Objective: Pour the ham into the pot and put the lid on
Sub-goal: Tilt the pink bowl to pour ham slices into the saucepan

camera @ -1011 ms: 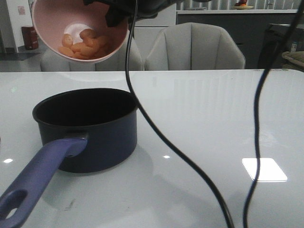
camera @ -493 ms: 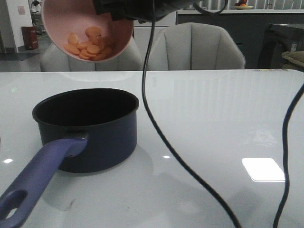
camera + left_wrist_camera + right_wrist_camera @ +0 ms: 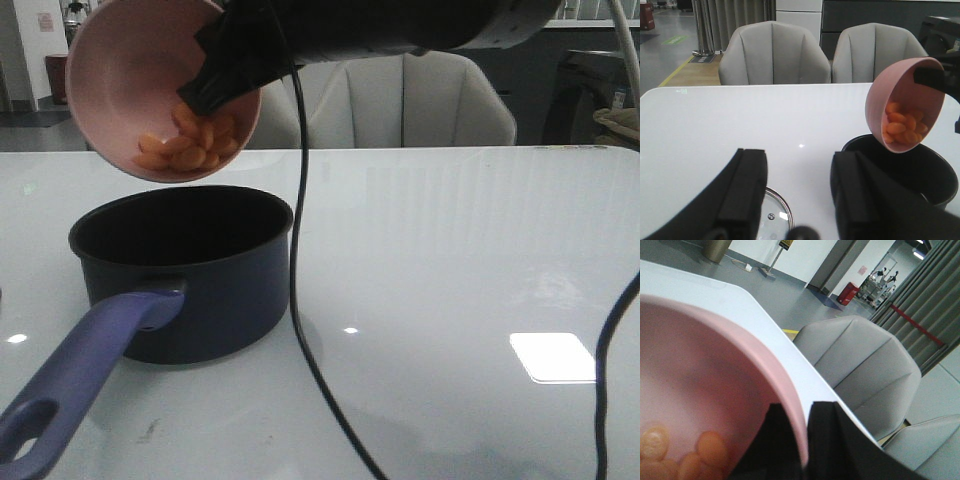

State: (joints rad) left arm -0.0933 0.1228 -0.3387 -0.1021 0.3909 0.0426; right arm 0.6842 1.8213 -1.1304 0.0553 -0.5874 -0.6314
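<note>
Much is cut off or hidden here. The lid (image 3: 771,216) shows only in the left wrist view, as an arc of clear glass with a silver rim and a small vent, lying flat on the white table (image 3: 450,250), seen between the left gripper (image 3: 797,200) fingers; its knob is blurred at the frame's edge. In the front view the lid is out of sight, and the pot's (image 3: 200,270) long purple-blue handle runs off the lower corner. The right gripper (image 3: 205,85) is mostly a dark mass against the bowl, its far finger hidden behind the rim.

The pink bowl (image 3: 130,70) hangs tilted above the pot's far rim, its mouth turned down toward the dark opening. The right gripper pinches the bowl's rim, one finger inside and one outside (the right wrist view shows the rim passing between the two black fingers). The ham (image 3: 190,142) is a small heap of orange-pink rounded slices, gathered at the bowl's lowest side, close to the lip and still inside it. The pot stands upright on the table, navy outside, black within; whether anything lies in it cannot be made out.

The left gripper's fingers are spread wide, holding nothing, high over the table near the lid.
</note>
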